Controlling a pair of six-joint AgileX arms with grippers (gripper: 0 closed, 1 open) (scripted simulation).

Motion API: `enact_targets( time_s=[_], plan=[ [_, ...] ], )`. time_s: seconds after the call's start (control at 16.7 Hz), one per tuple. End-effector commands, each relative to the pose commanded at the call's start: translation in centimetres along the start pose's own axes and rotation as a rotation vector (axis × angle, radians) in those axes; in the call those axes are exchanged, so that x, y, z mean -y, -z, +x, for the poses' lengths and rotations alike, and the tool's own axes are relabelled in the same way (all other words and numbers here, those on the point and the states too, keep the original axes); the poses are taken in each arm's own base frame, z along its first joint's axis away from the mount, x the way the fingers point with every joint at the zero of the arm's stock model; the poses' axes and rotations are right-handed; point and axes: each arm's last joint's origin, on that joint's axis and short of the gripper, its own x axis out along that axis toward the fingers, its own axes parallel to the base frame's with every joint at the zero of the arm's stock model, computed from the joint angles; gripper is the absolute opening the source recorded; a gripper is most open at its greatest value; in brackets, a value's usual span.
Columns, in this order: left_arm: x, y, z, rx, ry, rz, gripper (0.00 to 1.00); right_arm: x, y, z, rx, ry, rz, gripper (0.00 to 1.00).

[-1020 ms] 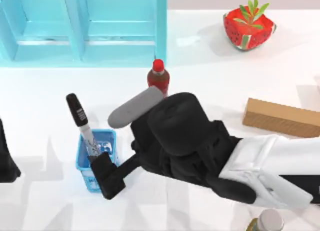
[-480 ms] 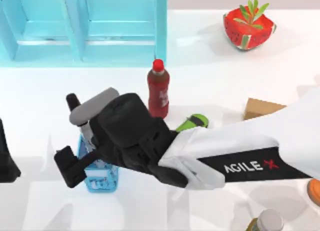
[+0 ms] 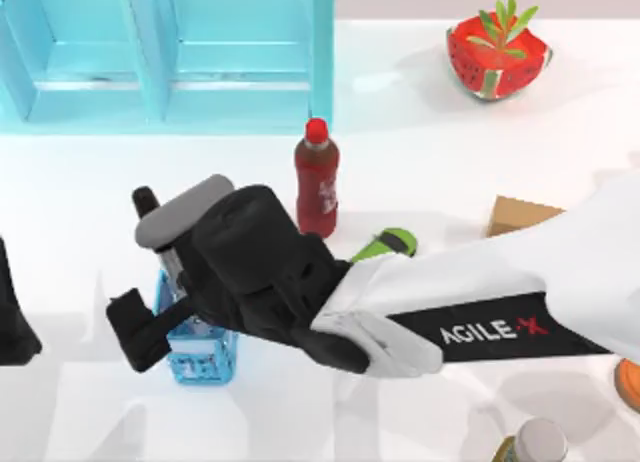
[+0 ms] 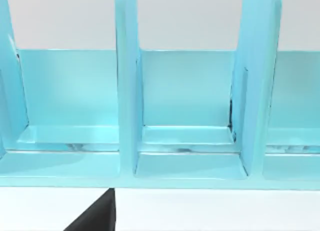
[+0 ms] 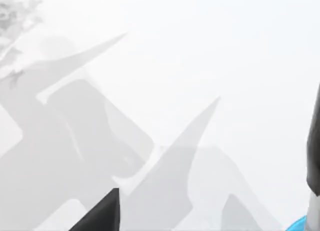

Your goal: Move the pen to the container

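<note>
Pen apparently in basket, left of bottle

- The table looks smooth, matt white
- The rack is glossy light-blue plastic
- The basket is shiny blue plastic
- The container is matt tan cardboard
- The right arm's sleeve is smooth white with a black band
- The pen has a matt black cap

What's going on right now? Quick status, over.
Right gripper reaching across at the blue basket, fingers beside the pen. Pen standing in basket, not lifted. Container far right, partly under the arm. Left arm parked at left edge.
</note>
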Motion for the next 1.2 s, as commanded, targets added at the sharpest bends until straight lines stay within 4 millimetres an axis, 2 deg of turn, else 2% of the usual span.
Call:
enact_targets(
  time_s=[0.6, 1.2],
  plan=[
    [0.0, 0.0, 0.0, 0.0, 0.0, 0.0, 1.0, 0.0, 0.0, 0.0, 0.0, 0.0, 0.0, 0.02],
    [0.0, 0.0, 0.0, 0.0, 0.0, 0.0, 1.0, -0.17, -0.25, -0.12, 0.006, -0.007, 0.001, 0.0]
  ],
)
